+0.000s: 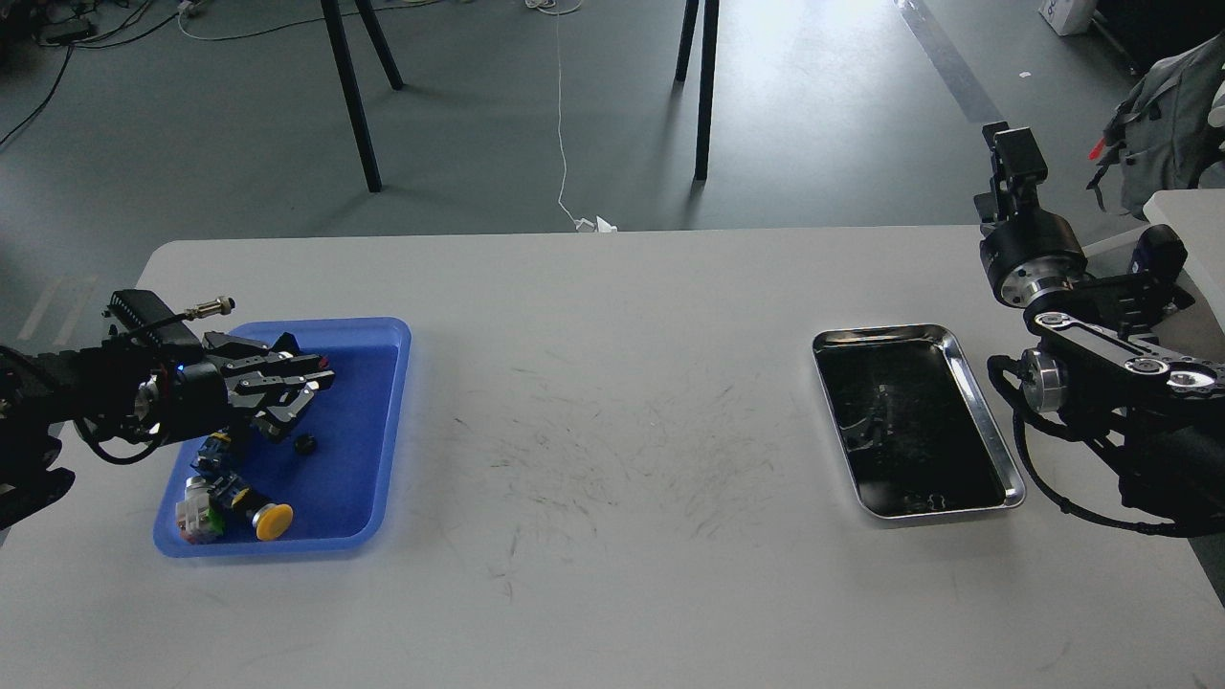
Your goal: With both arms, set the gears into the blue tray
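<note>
The blue tray (378, 421) lies at the table's left. One gear (305, 443), a tiny black disc, rests on its floor near the middle. My left gripper (299, 390) reaches in from the left over the tray's far middle, just beyond that gear, its fingers parted and holding nothing. My right gripper (1013, 161) stands upright at the far right, beyond the table edge; it is small and dark, and I cannot tell its fingers apart.
Push-button switches lie in the blue tray's near-left corner, one with a yellow cap (273, 520). A shiny steel tray (995, 421) with a dark floor lies at the right, close to my right arm. Black stand legs rise from the floor behind the table.
</note>
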`<state>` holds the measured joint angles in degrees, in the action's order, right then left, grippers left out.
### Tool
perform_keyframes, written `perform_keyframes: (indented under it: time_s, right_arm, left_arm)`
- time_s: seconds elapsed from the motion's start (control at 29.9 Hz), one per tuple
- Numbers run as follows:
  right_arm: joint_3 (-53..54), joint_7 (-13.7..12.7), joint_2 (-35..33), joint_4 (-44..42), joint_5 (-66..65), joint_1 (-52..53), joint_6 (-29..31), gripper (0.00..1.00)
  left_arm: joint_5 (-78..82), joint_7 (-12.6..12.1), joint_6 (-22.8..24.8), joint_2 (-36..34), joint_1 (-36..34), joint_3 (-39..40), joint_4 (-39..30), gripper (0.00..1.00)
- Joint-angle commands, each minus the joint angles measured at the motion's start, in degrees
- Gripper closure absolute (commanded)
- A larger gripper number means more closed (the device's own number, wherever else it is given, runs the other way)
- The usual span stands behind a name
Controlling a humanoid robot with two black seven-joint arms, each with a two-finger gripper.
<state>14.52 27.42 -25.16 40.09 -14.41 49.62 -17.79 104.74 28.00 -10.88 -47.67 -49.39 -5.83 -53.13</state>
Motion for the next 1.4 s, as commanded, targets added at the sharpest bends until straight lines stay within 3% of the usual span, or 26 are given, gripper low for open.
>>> perform_keyframes:
  time_s: [0.0,0.5,0.74,0.87,1.07,1.1,1.3,1.37]
  right_arm:
    - [-0.01,0.09,0.02,-0.01,0.00,0.04,-0.14,0.05]
    - [-0.10,0.18,0.02,-0.01,0.00,0.13,-0.14,0.05]
    - [-0.28,0.18,0.02,0.43,0.00,0.48,0.12,0.04]
    - [-0.36,0.09,-0.07,0.61,-0.88,0.83,0.39,0.04]
    - [-0.28,0.18,-0.07,0.87,-0.97,1.00,0.39,0.03]
    - [-0.28,0.18,-0.76,3.22,-1.14,1.09,0.47,0.01]
    - [-0.28,-0.08,-2.00,8.07,-1.76,1.79,0.48,0.01]
    - [-0.28,-0.52,-2.00,8.95,-1.76,2.32,0.39,0.02]
  left_arm:
    - [-0.06,0.00,-0.02,0.13,0.61,-0.05,0.13,0.72]
    - [-0.24,0.00,0.07,0.13,1.05,-0.05,0.22,0.63]
    - [-6.90,0.00,0.16,-0.84,0.70,1.70,0.13,0.52]
    - [-14.37,0.00,0.68,-2.07,0.17,4.07,0.13,0.40]
    - [-17.99,0.00,0.86,-2.78,0.09,4.52,0.13,0.38]
    - [-30.44,0.00,1.65,-3.47,0.09,7.30,0.13,0.34]
    - [-46.53,0.00,13.85,-4.09,-0.26,10.05,0.31,0.29]
    - [-51.19,0.00,17.89,-4.18,-0.27,11.02,0.31,0.23]
